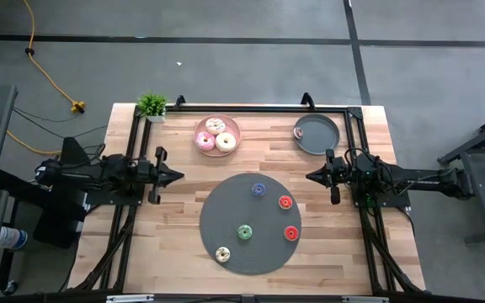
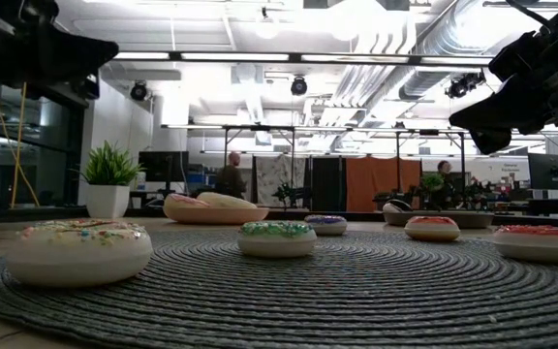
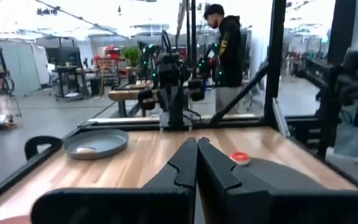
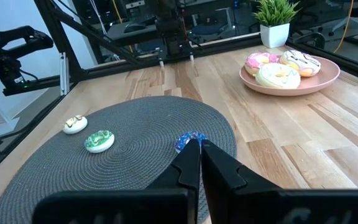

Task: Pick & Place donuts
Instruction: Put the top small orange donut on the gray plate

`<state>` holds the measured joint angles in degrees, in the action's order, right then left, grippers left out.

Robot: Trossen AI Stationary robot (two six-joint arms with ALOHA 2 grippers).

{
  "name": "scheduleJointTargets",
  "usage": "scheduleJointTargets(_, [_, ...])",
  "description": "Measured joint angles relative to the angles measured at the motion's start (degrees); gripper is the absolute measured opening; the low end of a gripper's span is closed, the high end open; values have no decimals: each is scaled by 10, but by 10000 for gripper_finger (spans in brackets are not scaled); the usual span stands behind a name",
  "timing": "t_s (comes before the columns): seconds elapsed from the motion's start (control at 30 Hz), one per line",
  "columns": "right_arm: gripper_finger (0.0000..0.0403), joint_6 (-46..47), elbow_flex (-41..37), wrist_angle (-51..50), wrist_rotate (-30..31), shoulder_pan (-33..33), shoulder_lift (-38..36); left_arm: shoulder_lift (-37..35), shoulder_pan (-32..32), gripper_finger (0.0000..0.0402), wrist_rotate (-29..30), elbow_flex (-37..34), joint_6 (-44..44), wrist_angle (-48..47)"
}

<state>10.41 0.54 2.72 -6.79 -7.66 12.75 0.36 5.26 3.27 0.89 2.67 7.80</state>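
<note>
Five small donuts lie flat on the dark grey disc [image 1: 249, 252]: blue [image 1: 258, 189], two red [image 1: 285, 202] [image 1: 290, 232], green [image 1: 244, 231] and cream [image 1: 223, 253]. Three larger frosted donuts rest on the pink plate [image 1: 217, 148]. One small pale donut [image 1: 299, 132] lies in the grey plate [image 1: 320, 139]. My left gripper [image 1: 176, 176] hovers shut, left of the disc. My right gripper [image 1: 310, 176] hovers shut at the disc's right side, above the table. In the right wrist view, the shut fingers [image 4: 197, 147] partly hide the blue donut [image 4: 190, 137].
A small potted plant [image 1: 151, 105] stands at the table's far left corner. A black frame [image 1: 251, 108] runs along the far edge and both sides. In the left wrist view, a person [image 3: 227, 50] stands beyond the table.
</note>
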Motion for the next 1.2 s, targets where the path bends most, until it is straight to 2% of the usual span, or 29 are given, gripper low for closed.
scheduleJointTargets(0.1, [7,0,0,0,0,0,0,0,0,0,1,0,30,-6])
scheduleJointTargets(0.23, [8,0,0,0,0,0,0,1,0,0,9,-1,59,-65])
scheduleJointTargets(0.47, [7,0,0,0,0,0,0,2,0,0,22,-1,166,-62])
scheduleJointTargets(1.03, [9,0,0,0,0,0,0,2,0,0,122,-1,151,-50])
scheduleJointTargets(1.2, [5,0,0,0,0,0,0,2,0,0,128,0,136,-50])
